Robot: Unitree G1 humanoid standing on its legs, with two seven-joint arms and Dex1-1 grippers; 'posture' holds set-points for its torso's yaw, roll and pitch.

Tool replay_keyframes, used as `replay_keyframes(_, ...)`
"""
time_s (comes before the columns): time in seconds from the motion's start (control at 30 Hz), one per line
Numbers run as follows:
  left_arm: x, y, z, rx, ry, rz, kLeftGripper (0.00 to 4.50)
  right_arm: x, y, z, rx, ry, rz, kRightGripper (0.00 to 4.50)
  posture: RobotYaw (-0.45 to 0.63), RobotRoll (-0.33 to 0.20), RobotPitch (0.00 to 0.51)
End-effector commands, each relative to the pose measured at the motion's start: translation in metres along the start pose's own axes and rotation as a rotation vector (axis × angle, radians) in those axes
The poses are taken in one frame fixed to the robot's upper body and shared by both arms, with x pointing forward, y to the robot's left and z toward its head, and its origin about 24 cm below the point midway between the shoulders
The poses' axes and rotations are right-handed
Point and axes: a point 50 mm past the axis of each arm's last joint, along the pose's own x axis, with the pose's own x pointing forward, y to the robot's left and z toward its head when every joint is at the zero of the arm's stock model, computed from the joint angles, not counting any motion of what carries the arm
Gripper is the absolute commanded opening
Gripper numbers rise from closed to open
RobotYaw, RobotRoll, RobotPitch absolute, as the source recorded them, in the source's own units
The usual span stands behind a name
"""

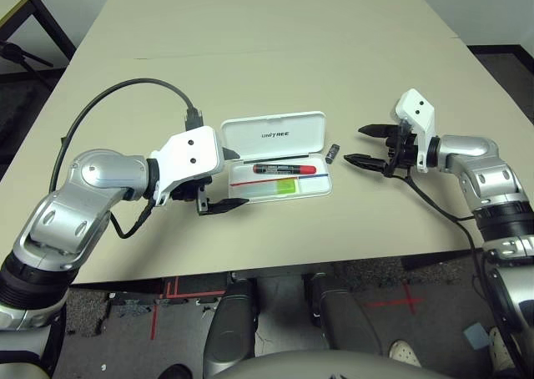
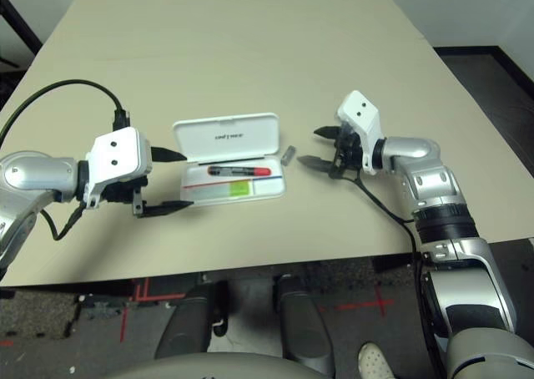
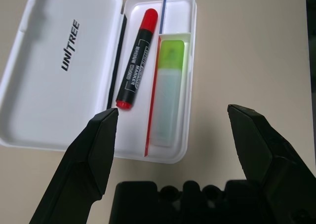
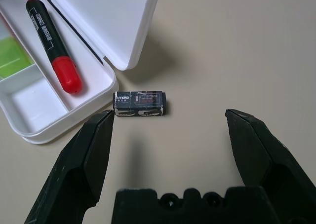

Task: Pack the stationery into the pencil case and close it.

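The white pencil case (image 1: 319,187) lies open at the table's middle, its lid (image 1: 271,133) with "UNITREE" lettering folded back. Inside lie the black marker with red cap (image 1: 284,169) and the pale highlighter with lime-green cap (image 1: 275,189); a thin red-and-blue pencil (image 3: 153,103) lies between them. The tiny dark grey stubby piece (image 4: 138,104) rests on the table just off the case's right end. My right gripper (image 1: 365,145) hangs open a little to the right of that piece, with nothing between its fingers. My left gripper (image 1: 226,179) stands open at the case's left end, holding nothing.
The beige table (image 1: 275,53) stretches far behind the case. Its front edge (image 1: 275,266) runs close below both grippers. A black cable (image 1: 125,91) arcs over my left arm.
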Motion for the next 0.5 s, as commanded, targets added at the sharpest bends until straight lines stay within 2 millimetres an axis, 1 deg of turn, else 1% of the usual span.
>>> replay_keyframes(0.03, -0.002, -0.001, -0.006, 0.003, 0.017, 0.009, 4.45, 0.003, -0.005, 0.000, 0.018, 0.028, -0.055, 4.50, 0.02, 0.000, 0.165)
replay_keyframes(0.23, -0.001, -0.004, -0.009, 0.008, 0.016, 0.007, 4.45, 0.015, -0.004, 0.001, 0.052, 0.041, -0.127, 4.50, 0.03, 0.000, 0.161)
replay_keyframes(0.3, -0.001, -0.004, -0.010, 0.009, 0.015, 0.007, 4.45, 0.018, -0.004, 0.000, 0.096, 0.056, -0.165, 4.50, 0.03, 0.000, 0.159)
replay_keyframes(0.5, -0.002, -0.006, -0.014, 0.010, 0.018, 0.009, 4.45, 0.020, -0.001, 0.000, 0.186, 0.061, -0.229, 4.50, 0.03, 0.000, 0.157)
